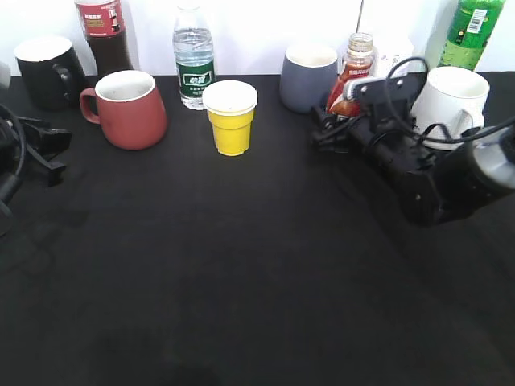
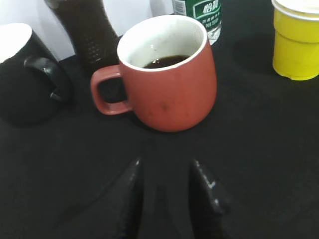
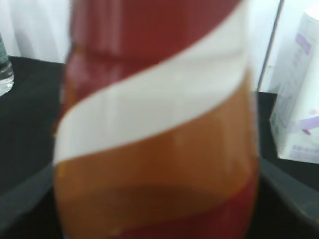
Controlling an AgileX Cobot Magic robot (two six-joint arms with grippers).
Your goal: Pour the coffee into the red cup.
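Right wrist view shows you the bottle [image 3: 157, 129] filling the frame between the right gripper [image 1: 342, 121] fingers, standing upright but not yet grasped. Its body is orange-brown with a white swirl. Far to its left stands the cup [image 1: 127, 108]; the left gripper [image 2: 169, 194], released, waits just before it.

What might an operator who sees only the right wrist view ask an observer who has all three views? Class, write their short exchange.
Operator: The bottle fills my view. Where is the red cup?
Observer: Far across to the left, just beyond the yellow cup.
Operator: Is it empty?
Observer: No, the left wrist view shows dark liquid in its bottom.
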